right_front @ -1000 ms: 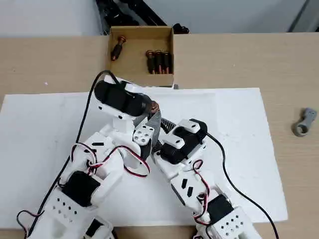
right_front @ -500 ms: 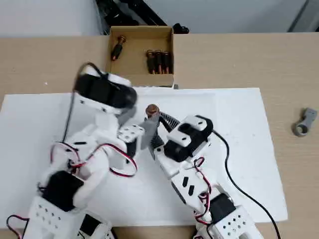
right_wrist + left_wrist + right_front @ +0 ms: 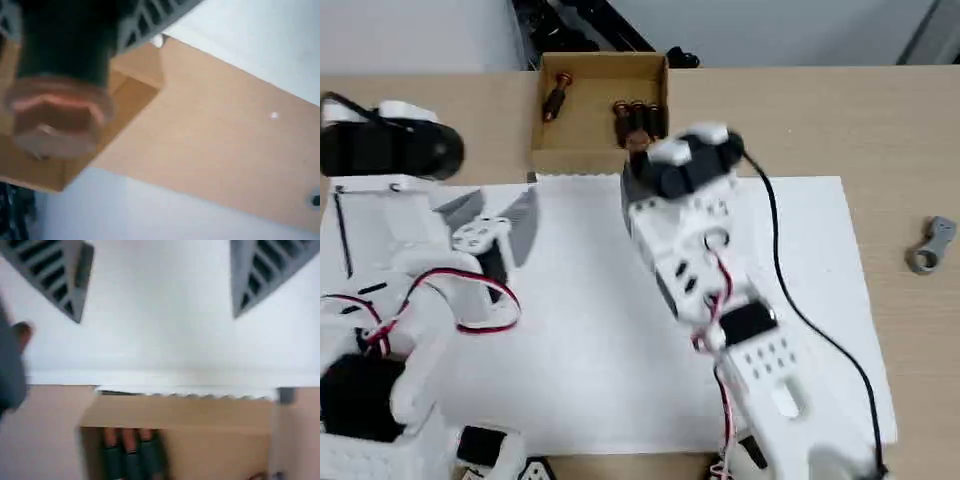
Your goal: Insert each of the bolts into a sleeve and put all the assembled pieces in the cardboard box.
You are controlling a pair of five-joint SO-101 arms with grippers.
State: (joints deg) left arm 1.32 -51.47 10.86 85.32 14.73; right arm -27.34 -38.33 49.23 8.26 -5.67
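My right gripper point(image 3: 640, 150) is shut on an assembled piece point(image 3: 60, 95), a black sleeve with a copper bolt head, and holds it over the front edge of the cardboard box point(image 3: 600, 157). The copper head point(image 3: 638, 141) points toward the box. Inside the box lie three assembled pieces point(image 3: 640, 118) side by side and one more assembled piece point(image 3: 557, 96) at the left. My left gripper point(image 3: 492, 222) stands open above the white mat point(image 3: 580, 330) at the left. In the left wrist view its grey fingers point(image 3: 55, 275) are spread wide, with the box wall point(image 3: 200, 412) beyond.
A grey plastic part point(image 3: 930, 245) lies on the wooden table at the far right. The white mat covers the table's middle. Dark equipment stands behind the box at the back edge.
The left gripper let go of the piece, opened and drew back to the left. The right arm stretched forward and carried the assembled piece from mid-mat to the box's front edge.
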